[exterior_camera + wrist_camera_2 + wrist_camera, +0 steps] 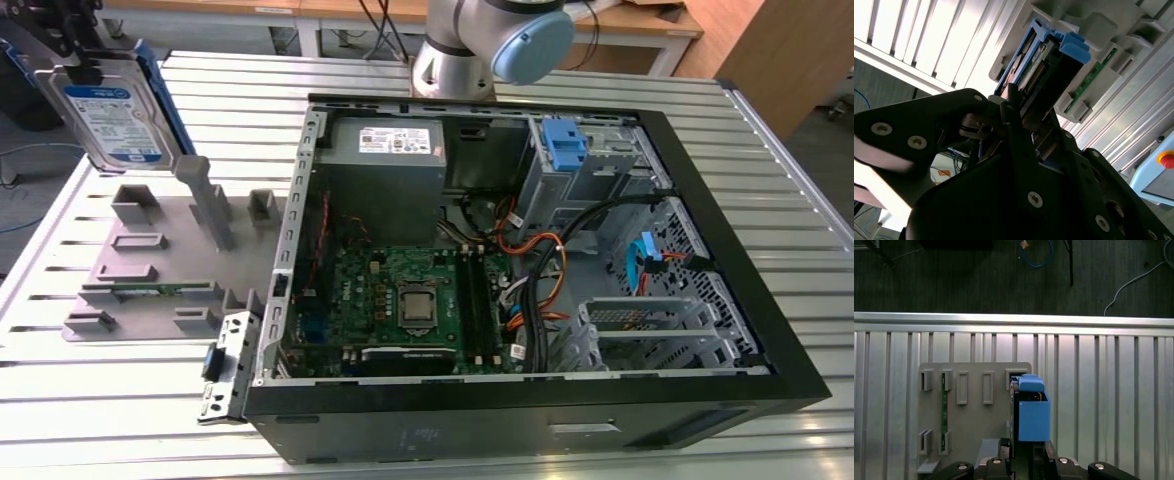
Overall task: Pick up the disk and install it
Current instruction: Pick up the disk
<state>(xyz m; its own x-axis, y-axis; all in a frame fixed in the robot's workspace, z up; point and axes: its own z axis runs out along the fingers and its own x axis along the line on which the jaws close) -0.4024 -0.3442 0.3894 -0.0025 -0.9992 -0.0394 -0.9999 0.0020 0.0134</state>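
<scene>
The disk [118, 112], a silver drive with a white-and-blue label in a blue carrier, hangs upright above the grey fixture plate [147, 255] at the exterior view's left. My gripper [83, 62] grips it from above, fingers shut on its two flat sides. In the second wrist view the disk [1041, 57] sticks out between the black fingers [1013, 107], clear of the plate's slots. The first wrist view looks down the disk's blue edge [1032, 415] over the fixture plate [971, 440].
An open computer case [747, 300] lies on the slatted metal table [120, 400], with a motherboard [400, 300], a grey power-supply box [387, 140], loose cables and a drive bay holding a blue latch [567, 145]. The arm's base [487, 45] stands behind the case. A green memory stick [945, 405] sits in the plate.
</scene>
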